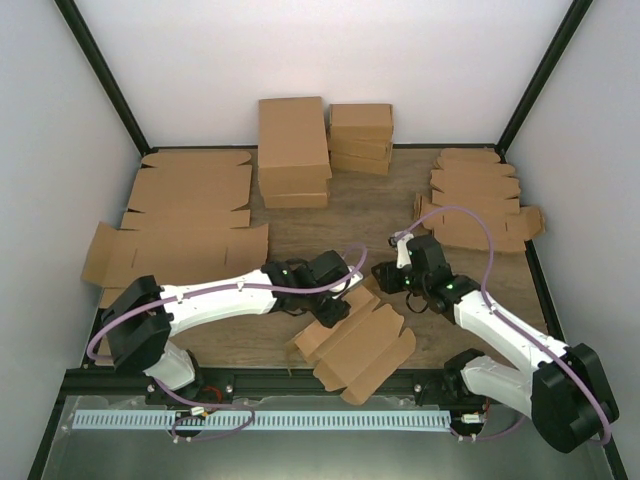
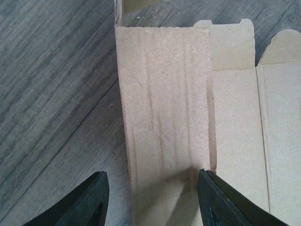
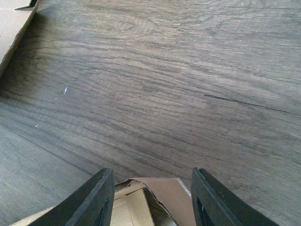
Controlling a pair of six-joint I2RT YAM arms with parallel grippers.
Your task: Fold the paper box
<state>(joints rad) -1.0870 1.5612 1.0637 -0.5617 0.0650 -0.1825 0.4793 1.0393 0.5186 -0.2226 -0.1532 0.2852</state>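
From above, the paper box [image 1: 358, 345] lies part-open in the lower middle of the frame, at the near edge of the bench [image 1: 400, 205], with its flaps spread. The left pincer [image 1: 330, 310] is at its upper left edge and the right pincer [image 1: 385, 280] is just beyond its upper corner. Only this view shows the surroundings: large flat sheets [image 1: 180, 225] at the left, two stacks of folded boxes [image 1: 293, 150] at the upper middle, and smaller flat blanks [image 1: 480, 200] at the upper right. The left wrist camera adds what the overhead cannot. The left pincer is spread wide there, with a creased upright panel of the box between its fingers [image 2: 225, 202]. The right finger is at the panel's edge, while the left finger is over bare wood, apart from the panel. The right wrist camera shows the right pincer also spread wide, gripping nothing. A bent corner flap of the box sits low between its fingers [image 3: 94, 197]. An edge of cardboard [image 3: 11, 28] shows in that frame's upper left corner, but which piece it belongs to I cannot tell.
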